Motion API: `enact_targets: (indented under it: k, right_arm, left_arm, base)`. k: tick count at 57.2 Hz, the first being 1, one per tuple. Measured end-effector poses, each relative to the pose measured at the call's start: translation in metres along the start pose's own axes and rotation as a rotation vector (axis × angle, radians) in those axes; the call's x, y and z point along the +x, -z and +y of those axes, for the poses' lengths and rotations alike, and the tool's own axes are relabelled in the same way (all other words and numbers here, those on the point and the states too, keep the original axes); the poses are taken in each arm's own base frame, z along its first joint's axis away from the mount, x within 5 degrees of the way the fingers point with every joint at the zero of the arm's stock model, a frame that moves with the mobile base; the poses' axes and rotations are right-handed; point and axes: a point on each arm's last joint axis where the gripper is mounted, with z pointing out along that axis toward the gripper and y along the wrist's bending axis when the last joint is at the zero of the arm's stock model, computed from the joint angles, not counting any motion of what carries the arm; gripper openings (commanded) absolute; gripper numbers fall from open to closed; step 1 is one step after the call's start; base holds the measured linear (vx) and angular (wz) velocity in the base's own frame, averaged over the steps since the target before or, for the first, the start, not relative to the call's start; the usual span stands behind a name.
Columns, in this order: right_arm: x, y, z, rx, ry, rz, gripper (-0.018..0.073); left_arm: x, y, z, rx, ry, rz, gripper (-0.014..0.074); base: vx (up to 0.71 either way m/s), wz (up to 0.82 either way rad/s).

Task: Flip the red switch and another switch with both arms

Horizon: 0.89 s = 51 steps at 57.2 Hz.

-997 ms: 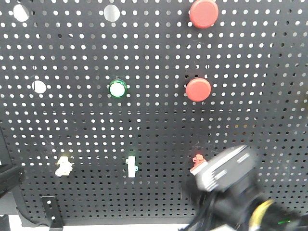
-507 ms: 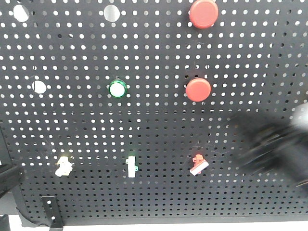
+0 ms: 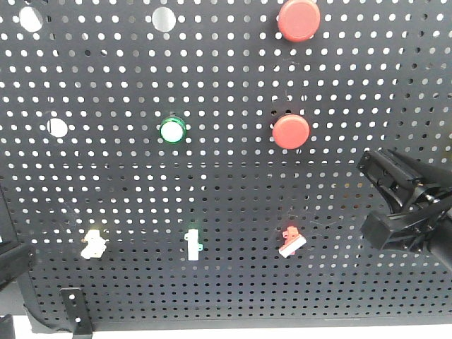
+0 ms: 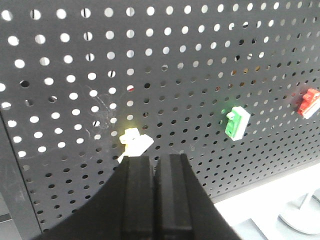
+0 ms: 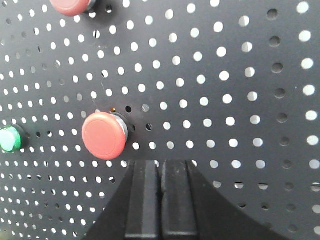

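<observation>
The red switch [image 3: 290, 241] sits low on the black pegboard [image 3: 226, 183], its white lever slanting up to the right; it also shows at the right edge of the left wrist view as the red switch [image 4: 310, 102]. The pale yellow switch [image 3: 93, 242] is at the lower left. My left gripper [image 4: 156, 159] is shut, its tips just below the yellow switch [image 4: 135, 141] and close to it. My right gripper [image 5: 160, 164] is shut and empty, facing the board just right of a round red button [image 5: 104, 135]. The right arm [image 3: 402, 205] hangs right of the red switch, apart from it.
A white toggle with a green glow [image 3: 192, 244] stands between the two switches. Above are a green round button [image 3: 171, 130] and two big red push buttons [image 3: 291, 131] [image 3: 298, 19]. A part of the left arm [image 3: 10, 261] shows at the lower left edge.
The right arm has pulled away from the red switch, moving up and to the right. The red switch is now uncovered with its lever tilted. The left side looks unchanged.
</observation>
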Motion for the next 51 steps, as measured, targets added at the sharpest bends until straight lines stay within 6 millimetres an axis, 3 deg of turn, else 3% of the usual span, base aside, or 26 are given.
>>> enact_targets:
  k: [16, 24, 32, 39, 51]
  right_arm:
    - [0.0, 0.0, 0.0, 0.0, -0.001, 0.003, -0.0006]
    - [0.0, 0.0, 0.0, 0.001, -0.002, 0.005, -0.0006]
    - [0.001, 0.0, 0.0, 0.001, -0.002, 0.008, -0.0006]
    - [0.001, 0.0, 0.0, 0.001, -0.002, 0.012, -0.0006]
    - [0.001, 0.0, 0.0, 0.001, -0.002, 0.013, -0.0006]
  left_arm:
    - [0.005, 0.002, 0.002, -0.019, -0.048, -0.036, 0.0003]
    - [0.024, 0.021, 0.007, -0.065, -0.091, -0.129, 0.0003]
    - [0.054, 0.052, 0.019, -0.179, -0.049, -0.263, 0.0003]
    - [0.092, 0.075, 0.024, -0.28, 0.002, -0.332, 0.0003]
    - [0.158, 0.082, 0.027, -0.36, 0.007, -0.302, 0.0003]
  base:
    - [0.0, 0.0]
    - [0.0, 0.0]
    - [0.0, 0.0]
    - [0.0, 0.0]
    - [0.0, 0.0]
